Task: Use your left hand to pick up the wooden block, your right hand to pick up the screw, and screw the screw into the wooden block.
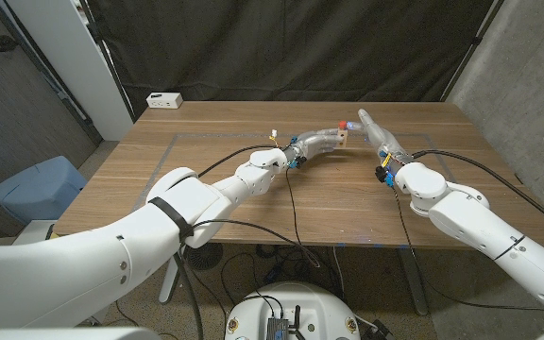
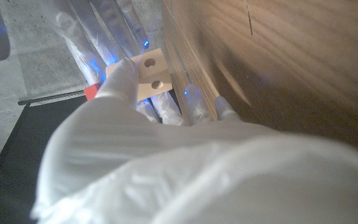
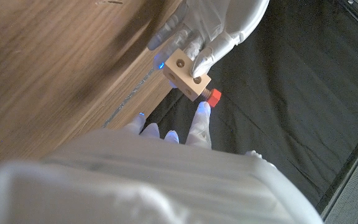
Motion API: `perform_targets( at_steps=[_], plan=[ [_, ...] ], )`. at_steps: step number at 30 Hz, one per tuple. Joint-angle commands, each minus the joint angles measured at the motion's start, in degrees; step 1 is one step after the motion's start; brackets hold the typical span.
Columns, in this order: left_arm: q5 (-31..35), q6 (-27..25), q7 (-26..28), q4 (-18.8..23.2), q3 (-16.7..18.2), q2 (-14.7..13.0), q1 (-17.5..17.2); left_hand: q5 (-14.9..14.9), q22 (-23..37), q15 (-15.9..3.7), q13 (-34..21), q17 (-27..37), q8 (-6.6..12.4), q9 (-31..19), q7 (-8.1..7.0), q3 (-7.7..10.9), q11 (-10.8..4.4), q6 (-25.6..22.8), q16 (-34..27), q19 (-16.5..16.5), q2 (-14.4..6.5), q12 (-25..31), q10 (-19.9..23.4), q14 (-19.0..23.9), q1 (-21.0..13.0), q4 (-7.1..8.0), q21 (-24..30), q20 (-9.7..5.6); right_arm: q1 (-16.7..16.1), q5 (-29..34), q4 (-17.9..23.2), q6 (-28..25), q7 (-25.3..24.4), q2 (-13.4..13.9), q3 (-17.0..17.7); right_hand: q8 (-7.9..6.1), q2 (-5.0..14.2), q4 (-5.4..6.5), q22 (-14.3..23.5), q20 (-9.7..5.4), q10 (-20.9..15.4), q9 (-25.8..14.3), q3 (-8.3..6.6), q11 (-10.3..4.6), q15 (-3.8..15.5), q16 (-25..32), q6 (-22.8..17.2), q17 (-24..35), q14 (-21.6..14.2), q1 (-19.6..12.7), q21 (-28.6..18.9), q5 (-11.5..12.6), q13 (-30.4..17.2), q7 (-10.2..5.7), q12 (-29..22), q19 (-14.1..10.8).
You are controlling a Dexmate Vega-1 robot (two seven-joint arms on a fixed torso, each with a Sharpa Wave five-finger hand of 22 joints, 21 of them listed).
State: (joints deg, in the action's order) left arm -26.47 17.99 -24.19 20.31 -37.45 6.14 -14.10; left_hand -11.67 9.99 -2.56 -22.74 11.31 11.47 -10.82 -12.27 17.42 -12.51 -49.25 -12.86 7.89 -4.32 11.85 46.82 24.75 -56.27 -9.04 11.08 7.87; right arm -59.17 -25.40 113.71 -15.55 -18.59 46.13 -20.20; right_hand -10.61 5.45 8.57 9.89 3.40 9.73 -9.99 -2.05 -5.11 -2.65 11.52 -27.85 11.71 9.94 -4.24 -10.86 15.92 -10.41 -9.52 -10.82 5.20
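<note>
My left hand [image 1: 317,144] holds the small wooden block [image 1: 345,139] up above the far middle of the table. The block [image 3: 187,74] is pale, with round holes in its faces, and is pinched between the left hand's fingers [image 3: 219,28]. A screw with a red head [image 3: 213,97] sticks out of one side of the block. My right hand [image 1: 374,132] reaches in from the right with its fingers stretched out, and one fingertip [image 3: 201,119] touches the red head. From the left wrist, the block [image 2: 149,74] and red head [image 2: 91,92] sit below the right hand's fingers [image 2: 107,28].
The wooden table [image 1: 253,203] has a faint taped rectangle on it. A small white box [image 1: 164,99] lies at its far left corner. A black curtain hangs behind. Cables run over the table from both wrists.
</note>
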Motion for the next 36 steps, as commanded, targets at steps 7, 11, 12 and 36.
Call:
perform_targets(
  at_steps=[7,11,12,36],
  plan=[
    [-0.01,0.63,-0.47,0.10,0.21,-0.27,-0.34,-0.37,0.31,-3.31,-0.28,0.20,0.60,-0.23,1.97,0.12,0.09,-2.48,-0.19,0.24,-0.69,0.21,0.58,0.70,0.11,0.35,0.46,0.13,-0.80,0.78,1.97,-0.76,-0.26,0.38,-0.27,-0.41,2.39,0.13,0.00,-0.13,3.27,-0.15,-0.31,-0.18,-0.16,0.43,-0.70,0.14,8.50,0.55,-0.31,0.56,0.03,0.01,-0.37,-0.19],
    [0.03,0.44,-0.47,0.10,0.19,-0.30,-0.29,-0.37,0.31,-3.38,-0.29,0.20,0.62,-0.23,2.01,0.11,0.10,-2.52,-0.19,0.25,-0.66,0.22,0.59,0.71,0.11,0.34,0.46,0.12,-1.12,1.09,2.45,-0.73,-0.13,0.75,-0.28,-0.45,2.39,0.12,0.00,-0.12,3.18,-0.15,-0.36,-0.17,-0.07,0.44,-0.91,0.13,8.44,0.54,-0.32,0.59,0.03,0.03,-0.38,-0.25],
    [0.05,0.36,-0.46,0.10,0.17,-0.29,-0.27,-0.36,0.31,-3.39,-0.29,0.20,0.62,-0.23,2.01,0.10,0.10,-2.53,-0.19,0.25,-0.66,0.22,0.60,0.72,0.12,0.35,0.46,0.12,-1.18,1.13,2.52,-0.72,-0.05,0.83,-0.28,-0.45,2.40,0.11,0.00,-0.11,3.14,-0.15,-0.37,-0.20,-0.08,0.45,-0.94,0.12,8.43,0.54,-0.33,0.59,0.03,0.06,-0.39,-0.27],
    [0.30,-1.76,1.12,-0.06,-0.33,0.17,0.47,-0.41,0.31,-3.30,-0.30,0.18,0.57,-0.23,2.05,0.17,0.10,-2.37,-0.17,0.33,-0.69,0.23,0.62,0.77,0.20,0.37,0.47,0.01,-0.06,1.91,2.63,-0.88,1.79,0.57,-1.99,-0.46,2.41,0.03,-0.01,-0.10,2.83,-0.15,-0.63,-0.36,-0.06,0.42,-1.52,0.07,8.38,0.49,-0.31,0.69,0.03,0.13,-0.36,-0.38]
  ],
)
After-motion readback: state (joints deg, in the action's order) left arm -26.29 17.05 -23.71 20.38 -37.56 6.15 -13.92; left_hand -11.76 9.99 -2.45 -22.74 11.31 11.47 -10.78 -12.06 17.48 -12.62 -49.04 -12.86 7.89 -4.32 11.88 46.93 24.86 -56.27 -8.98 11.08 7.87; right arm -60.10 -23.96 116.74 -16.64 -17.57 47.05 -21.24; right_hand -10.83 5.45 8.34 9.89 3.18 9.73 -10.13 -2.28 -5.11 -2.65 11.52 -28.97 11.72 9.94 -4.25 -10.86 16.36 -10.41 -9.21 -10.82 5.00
